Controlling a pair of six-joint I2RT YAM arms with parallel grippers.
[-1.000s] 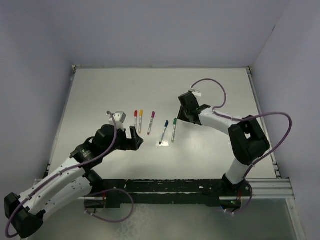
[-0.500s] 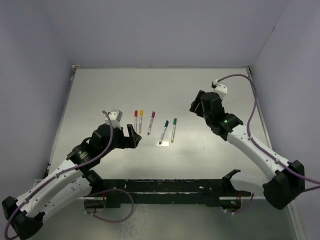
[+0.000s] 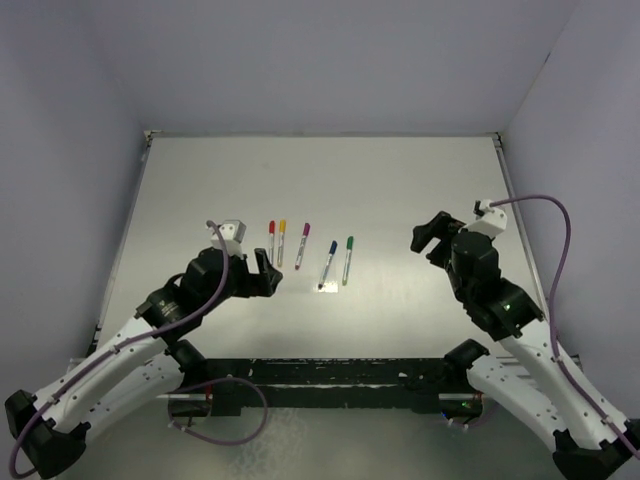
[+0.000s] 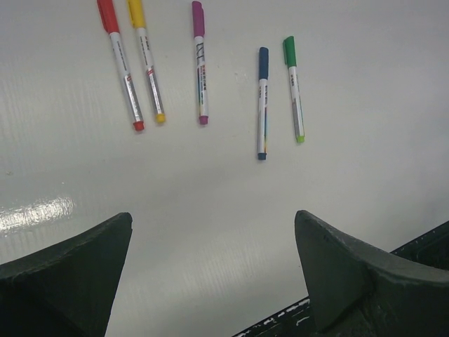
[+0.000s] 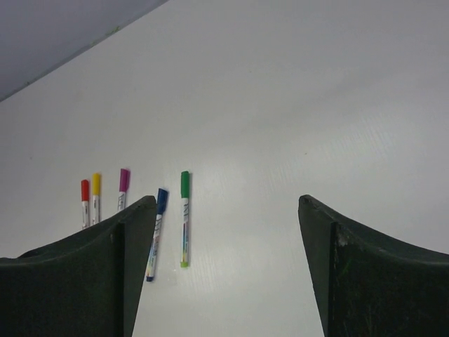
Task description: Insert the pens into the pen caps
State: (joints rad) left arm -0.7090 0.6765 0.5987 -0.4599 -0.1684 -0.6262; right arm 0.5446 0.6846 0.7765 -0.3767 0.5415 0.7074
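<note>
Several pens lie side by side on the white table (image 3: pixel 330 180), each with a coloured cap on its far end. From left they are red (image 3: pixel 271 241), yellow (image 3: pixel 281 243), purple (image 3: pixel 303 245), blue (image 3: pixel 328 263) and green (image 3: pixel 347 260). The left wrist view shows the same row: red (image 4: pixel 123 67), yellow (image 4: pixel 146 63), purple (image 4: pixel 200 67), blue (image 4: pixel 262 105), green (image 4: pixel 294 91). My left gripper (image 3: pixel 268 272) (image 4: pixel 212 216) is open and empty, just left of the row. My right gripper (image 3: pixel 428 242) (image 5: pixel 226 200) is also open and empty, well right of the green pen (image 5: pixel 184 219).
A black rail (image 3: pixel 340 372) runs along the near edge between the arm bases. Pale walls close the table at the back and both sides. A cable loops off each wrist.
My right arm has swung back from beside the green pen to the right side of the table, and its jaws have opened wider. The left arm has barely moved.
</note>
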